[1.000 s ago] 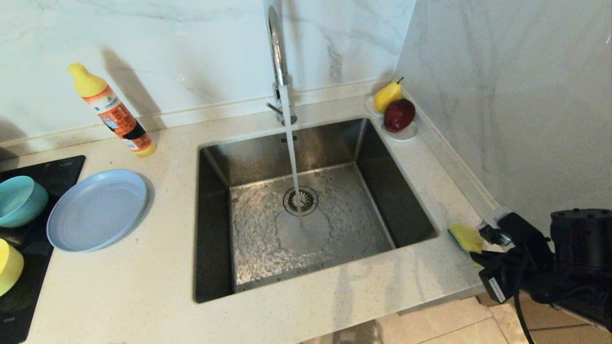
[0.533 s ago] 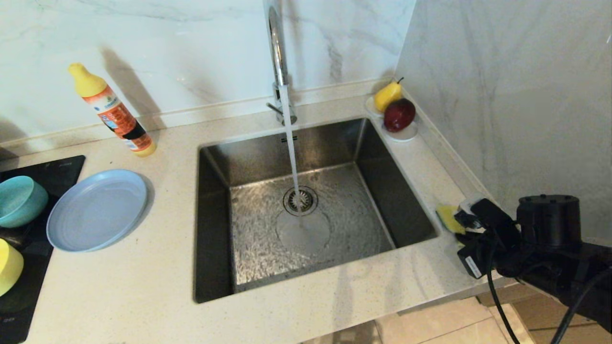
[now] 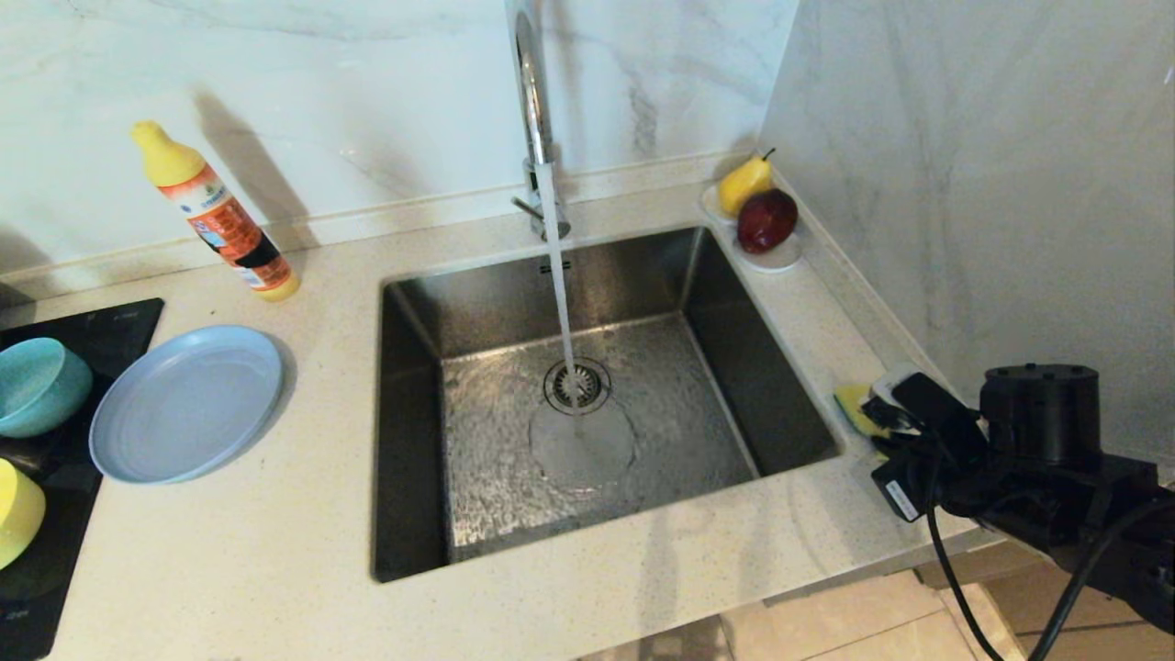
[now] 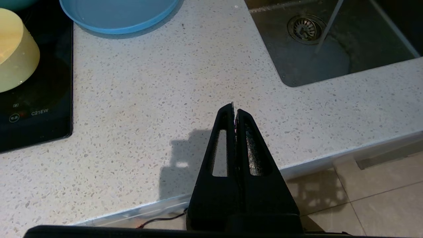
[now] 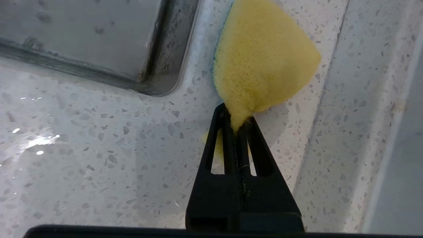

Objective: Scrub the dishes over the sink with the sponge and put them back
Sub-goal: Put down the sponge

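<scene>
Right wrist view gives me the clearest read: my right gripper [image 5: 238, 123] has its fingers pinched tight on one corner of the sponge [image 5: 261, 62], yellow face up, over the counter [image 3: 275, 551] strip at the right edge of the sink [image 3: 716, 303], near that basin's front right corner. My left gripper [image 4: 234, 110] hangs closed and empty above the counter's front edge, left of the sink. The grey-blue plate [image 3: 188, 404] lies on the counter left of the sink, with the teal-blue bowl [image 3: 37, 386] and yellow-green bowl [image 3: 16, 509] on the black cooktop [image 3: 110, 335] at the counter's left edge, and the tap [image 3: 532, 101] is running into the drain [image 3: 576, 386].
</scene>
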{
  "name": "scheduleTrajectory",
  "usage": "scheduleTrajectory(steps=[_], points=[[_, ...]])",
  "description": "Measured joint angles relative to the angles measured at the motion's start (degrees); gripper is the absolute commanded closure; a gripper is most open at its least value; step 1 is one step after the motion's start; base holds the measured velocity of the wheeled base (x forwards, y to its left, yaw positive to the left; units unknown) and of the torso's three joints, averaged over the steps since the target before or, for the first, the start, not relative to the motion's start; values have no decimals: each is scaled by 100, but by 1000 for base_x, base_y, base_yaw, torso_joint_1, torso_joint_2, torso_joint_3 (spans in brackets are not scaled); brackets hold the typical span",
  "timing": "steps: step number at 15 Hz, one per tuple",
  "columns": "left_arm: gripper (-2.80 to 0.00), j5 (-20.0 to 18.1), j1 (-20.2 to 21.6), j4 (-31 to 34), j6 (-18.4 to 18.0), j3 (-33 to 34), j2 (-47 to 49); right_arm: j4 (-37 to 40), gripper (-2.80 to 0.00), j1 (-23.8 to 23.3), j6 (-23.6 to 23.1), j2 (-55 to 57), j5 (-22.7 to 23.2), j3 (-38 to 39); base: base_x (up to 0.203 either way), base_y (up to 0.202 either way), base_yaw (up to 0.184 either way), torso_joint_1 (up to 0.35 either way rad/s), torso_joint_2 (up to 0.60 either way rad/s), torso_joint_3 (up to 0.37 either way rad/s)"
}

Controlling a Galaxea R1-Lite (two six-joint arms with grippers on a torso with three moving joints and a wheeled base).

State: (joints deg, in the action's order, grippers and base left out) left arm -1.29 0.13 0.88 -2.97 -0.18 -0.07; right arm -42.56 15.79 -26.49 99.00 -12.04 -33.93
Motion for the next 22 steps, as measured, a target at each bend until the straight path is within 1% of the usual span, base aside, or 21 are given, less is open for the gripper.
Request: scheduleTrajectory(steps=[3,10,12,14,15,19,22], points=[[0,-2,0,0,-2,0,0,-25,-280,66,9,28,-136,-70,0,0,0,0,0,0],[0,-2,-6,0,0,0,0,-236,-280,141,54,-7,-199,-121,0,0,0,0,0,0],[0,-2,-4,0,0,0,0,-389,-280,257,54,-133,-251,-122,0,0,0,0,0,0],[0,-2,0,0,0,0,2,-439,-280,481,62,-289,-367,-122,0,0,0,0,0,0],[0,-2,-2,0,-2,0,2,-477,0,614,70,-369,-427,-111,0,0,0,0,0,0],[0,-2,-6,0,-1,0,7,-744,0,1080,78,-788,-647,-27,0,0,0,0,0,0],[0,-1,-6,0,-1,0,7,-571,0,1384,211,-1326,-647,63,0,0,0,0,0,0]])
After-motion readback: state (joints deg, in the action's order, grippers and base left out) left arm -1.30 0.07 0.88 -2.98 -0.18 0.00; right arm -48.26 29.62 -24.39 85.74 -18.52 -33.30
